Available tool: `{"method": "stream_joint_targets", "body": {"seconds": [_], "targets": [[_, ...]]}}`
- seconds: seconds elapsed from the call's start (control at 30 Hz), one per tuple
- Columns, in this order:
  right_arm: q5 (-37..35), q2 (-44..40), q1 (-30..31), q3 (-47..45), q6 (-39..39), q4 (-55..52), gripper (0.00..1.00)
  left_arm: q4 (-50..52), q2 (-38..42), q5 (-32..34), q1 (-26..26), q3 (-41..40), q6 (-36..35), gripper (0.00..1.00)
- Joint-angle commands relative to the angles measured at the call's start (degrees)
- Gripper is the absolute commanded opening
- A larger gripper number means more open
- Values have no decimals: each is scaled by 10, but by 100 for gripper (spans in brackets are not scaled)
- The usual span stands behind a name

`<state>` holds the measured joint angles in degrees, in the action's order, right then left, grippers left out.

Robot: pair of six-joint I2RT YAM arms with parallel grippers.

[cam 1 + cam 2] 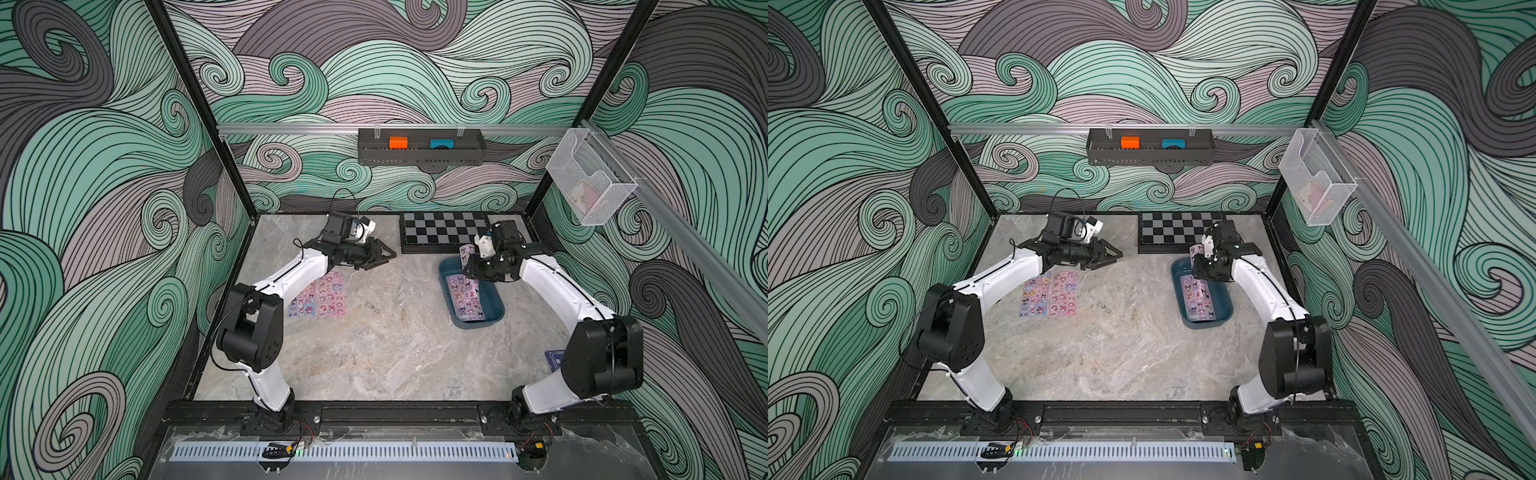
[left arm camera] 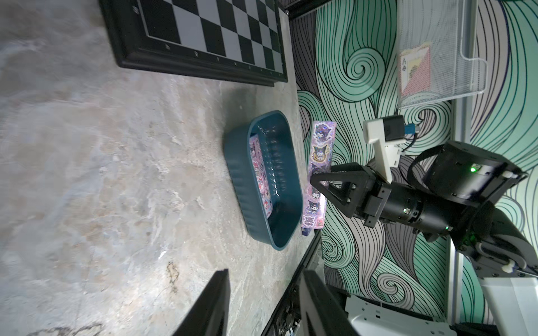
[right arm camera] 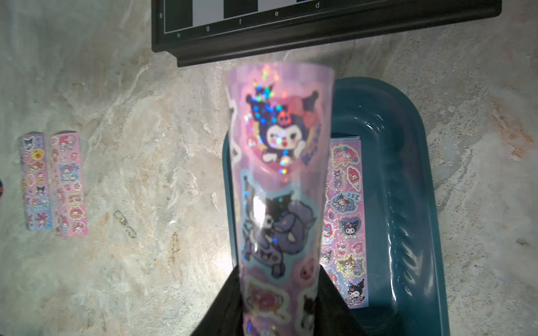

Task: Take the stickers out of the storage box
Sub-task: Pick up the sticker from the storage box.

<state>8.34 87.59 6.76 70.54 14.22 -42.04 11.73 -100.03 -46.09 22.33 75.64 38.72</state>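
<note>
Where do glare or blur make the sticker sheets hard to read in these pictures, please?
Right wrist view: the held purple sticker sheet sits close to the lens, soft, with a white glare patch; the sheet in the storage box is sharper. In both top views the two sheets on the table are too small to read.
</note>
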Motion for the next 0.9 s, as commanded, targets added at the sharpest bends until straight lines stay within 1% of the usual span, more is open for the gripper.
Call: {"method": "stream_joint_targets", "body": {"seconds": [0.0, 0.07, 0.17, 0.3, 0.4, 0.6, 0.87], "targets": [[35, -20, -2, 1, 32, -9, 38, -61, -25, -46, 29, 18, 29, 44], [48, -36, -1, -13, 39, -3, 38, -74, -41, -64, 46, 29, 36, 44], [54, -64, -1, -43, 50, 15, 38, -93, -63, -73, 77, 38, 38, 43], [89, -74, -3, -40, 52, 20, 38, -143, -96, -102, 111, 55, 69, 43], [120, -80, -3, -43, 63, 41, 38, -190, -113, -108, 128, 57, 89, 43], [196, -89, -3, -61, 106, 104, 38, -238, -142, -128, 154, 74, 118, 42], [198, -107, -4, -64, 113, 109, 38, -247, -157, -131, 167, 86, 127, 41]]}}
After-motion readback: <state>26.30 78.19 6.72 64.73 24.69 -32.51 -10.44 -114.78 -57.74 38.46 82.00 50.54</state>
